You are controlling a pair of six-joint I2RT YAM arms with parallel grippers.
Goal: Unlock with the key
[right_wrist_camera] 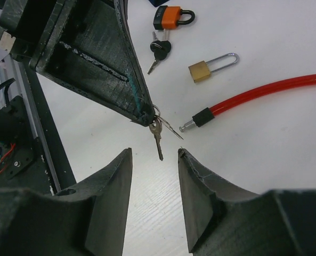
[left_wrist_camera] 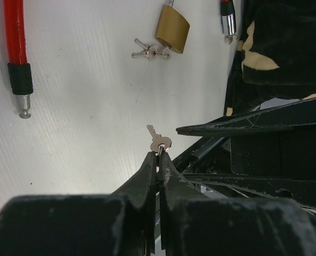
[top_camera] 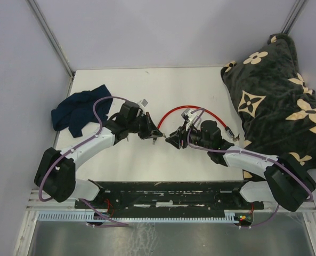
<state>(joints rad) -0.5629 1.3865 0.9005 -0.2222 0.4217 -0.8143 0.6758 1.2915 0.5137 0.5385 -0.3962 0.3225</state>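
Item 1. Key (right_wrist_camera: 156,133): small, flat, silver metal with a notched blade. It is held above the middle of the surface (top_camera: 147,85), blade pointing out towards the right hand.

Item 2. Left hand (left_wrist_camera: 158,156): black, scuffed, wedge-shaped fingers, clenched on the key's bow.

Item 3. Right hand (right_wrist_camera: 155,153): matching black fingers, released. They stand parted to either side of the key's blade without touching it.

Item 4. Brass padlock (right_wrist_camera: 199,71): squarish body with a long steel shackle, lying flat, a pair of silver keys (left_wrist_camera: 150,52) just beside another brass padlock.

Item 5. Orange padlock (right_wrist_camera: 166,17): black shackle, with black-headed keys (right_wrist_camera: 159,49) near it.

Item 6. Red cable (right_wrist_camera: 264,93): glossy plastic sheath, black collars and metal end pins, arcing behind the hands.

Item 7. Navy cloth (top_camera: 75,109): crumpled, soft, at the left edge.

Item 8. Dark plush blanket (top_camera: 275,90): cream flower motifs, heaped over the right edge.

Surface: white, faintly ribbed.
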